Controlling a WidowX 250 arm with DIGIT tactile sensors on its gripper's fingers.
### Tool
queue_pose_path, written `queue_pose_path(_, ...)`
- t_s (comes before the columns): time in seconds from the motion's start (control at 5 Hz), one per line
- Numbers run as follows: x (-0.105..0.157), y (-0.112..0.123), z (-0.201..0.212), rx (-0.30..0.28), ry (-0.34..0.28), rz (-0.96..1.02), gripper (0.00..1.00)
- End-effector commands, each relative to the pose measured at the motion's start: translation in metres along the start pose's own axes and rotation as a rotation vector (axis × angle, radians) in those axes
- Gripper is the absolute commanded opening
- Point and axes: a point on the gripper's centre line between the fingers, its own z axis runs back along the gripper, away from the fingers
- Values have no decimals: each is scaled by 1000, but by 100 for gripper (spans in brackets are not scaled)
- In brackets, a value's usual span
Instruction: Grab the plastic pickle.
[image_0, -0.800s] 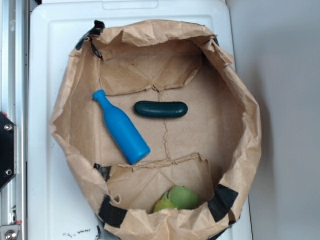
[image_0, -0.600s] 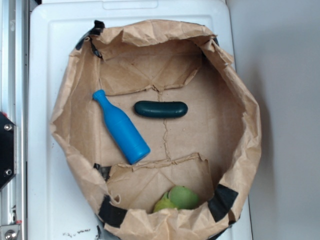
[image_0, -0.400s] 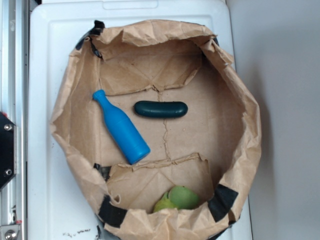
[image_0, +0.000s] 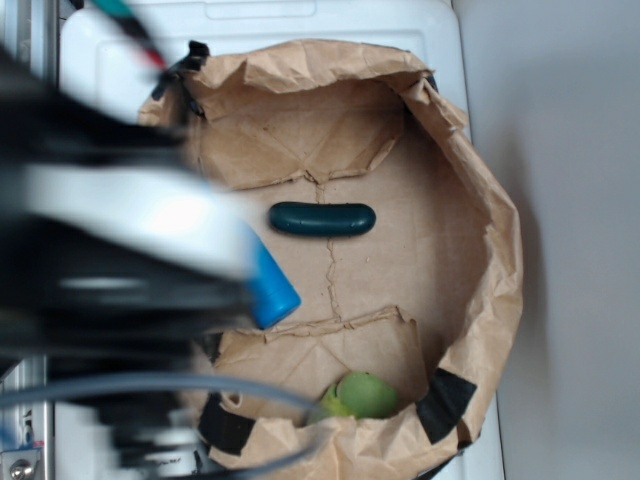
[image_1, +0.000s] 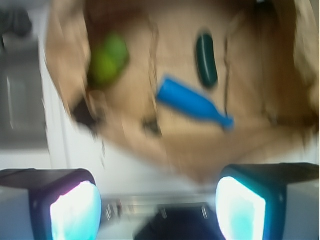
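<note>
The gripper (image_1: 157, 207), fingers spread apart, is hanging above the crumpled brown paper bag's (image_0: 495, 290) left side, approaching; next it must reach the small dark green glossy plastic pickle (image_0: 322, 218) lying mid-floor.

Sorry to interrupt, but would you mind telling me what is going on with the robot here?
The robot arm is above the left side of a brown paper bag, blurred in the overhead view. Its gripper is open and holds nothing. Inside the bag lie a dark green toy pickle, a blue bottle partly hidden under the arm, and a light green fruit. The pickle lies flat and untouched, so no grab has been made yet.
</note>
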Motion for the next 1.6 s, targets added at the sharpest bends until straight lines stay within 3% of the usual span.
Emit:
queue_pose_path(0.0,62,7,3,-34,-152,-135,100)
queue_pose_path(0.2,59,21,6,-102,-171,-327,100)
queue_pose_path(0.8,59,21,6,-102,-171,-327,100)
queue_pose_path(1.0,60,41,-22,-78,-128,-305,100)
queue_pose_path(1.4,48,66,-51,-59,-142,-276,100)
